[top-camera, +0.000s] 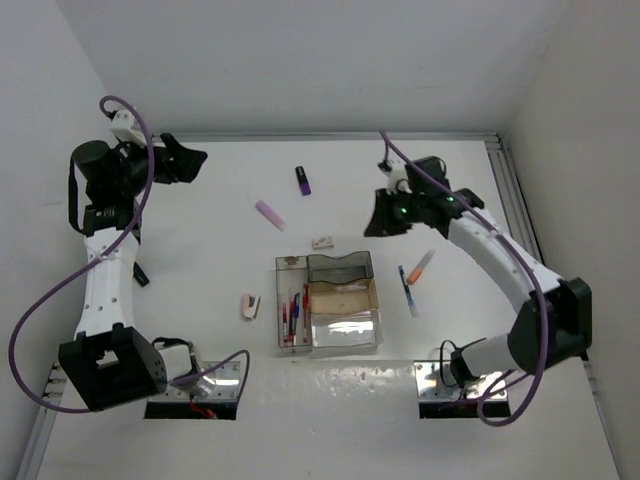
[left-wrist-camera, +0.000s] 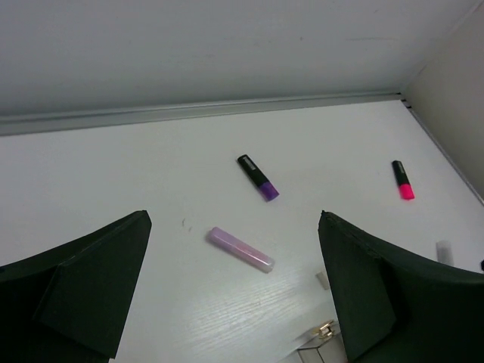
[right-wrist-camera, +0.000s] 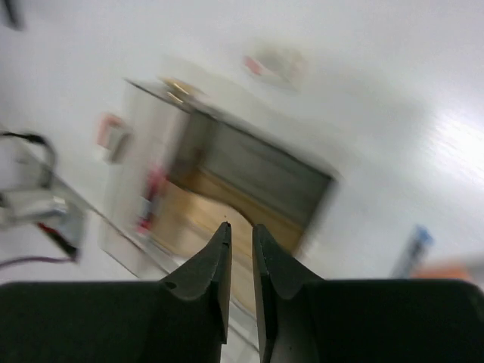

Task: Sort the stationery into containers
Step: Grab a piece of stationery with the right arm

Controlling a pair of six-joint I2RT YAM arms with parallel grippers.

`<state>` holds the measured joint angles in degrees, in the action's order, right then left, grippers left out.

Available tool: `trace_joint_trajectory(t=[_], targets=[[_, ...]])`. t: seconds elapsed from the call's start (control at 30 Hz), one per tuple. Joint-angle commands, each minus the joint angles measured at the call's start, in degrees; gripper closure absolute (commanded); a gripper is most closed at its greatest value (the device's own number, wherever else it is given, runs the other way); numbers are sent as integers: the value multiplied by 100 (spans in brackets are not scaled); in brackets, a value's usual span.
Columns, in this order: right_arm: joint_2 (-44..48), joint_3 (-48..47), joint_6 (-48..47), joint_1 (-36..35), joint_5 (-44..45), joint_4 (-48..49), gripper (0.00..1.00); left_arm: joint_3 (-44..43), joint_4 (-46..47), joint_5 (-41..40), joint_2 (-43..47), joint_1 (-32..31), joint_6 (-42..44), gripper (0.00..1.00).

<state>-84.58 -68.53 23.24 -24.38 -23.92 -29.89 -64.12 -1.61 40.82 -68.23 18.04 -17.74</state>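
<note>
The containers (top-camera: pixel 328 305) sit mid-table: a long narrow tray (top-camera: pixel 292 305) with red and blue pens, a grey tray (top-camera: pixel 340 267), an amber one (top-camera: pixel 343 297) and a clear one (top-camera: pixel 345 330). Loose stationery lies around them: a purple highlighter (top-camera: pixel 303 180) (left-wrist-camera: pixel 257 178), a lilac one (top-camera: pixel 270 214) (left-wrist-camera: pixel 240 249), a white eraser (top-camera: pixel 322 241), a pink eraser (top-camera: pixel 250 306), an orange highlighter (top-camera: pixel 421 266) and a blue pen (top-camera: pixel 408 290). My left gripper (top-camera: pixel 185 160) (left-wrist-camera: pixel 234 215) hangs open at the far left. My right gripper (top-camera: pixel 378 215) (right-wrist-camera: pixel 240 225) is nearly shut and empty, above the trays' far side.
A pink highlighter (left-wrist-camera: pixel 403 180) lies toward the right wall. A metal rail (top-camera: pixel 505 190) runs along the table's right edge. The right wrist view is blurred.
</note>
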Motion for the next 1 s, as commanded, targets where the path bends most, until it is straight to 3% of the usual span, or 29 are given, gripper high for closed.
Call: trace_joint_trajectory(t=[0.0,0.07,0.27,0.53,0.97], targets=[[607,901,-1154,381,492,-1361,84,-251,-147,-240,-42,-257,692,1],[994,1734,-1514,548,957,-1484,83,-189,-95,-372,-94,-432,684,1],[1663,2800,-1490,601,1372,-1223,71,-22,-76,-540,-77,-776,719,1],[1260,2767,-1173,680,2057,-1098,71,-101,-191,-750,-51,-943,851,1],[179,2643,-664,786,2093,-413,72,-83,-252,-926,-50,-987,965,0]])
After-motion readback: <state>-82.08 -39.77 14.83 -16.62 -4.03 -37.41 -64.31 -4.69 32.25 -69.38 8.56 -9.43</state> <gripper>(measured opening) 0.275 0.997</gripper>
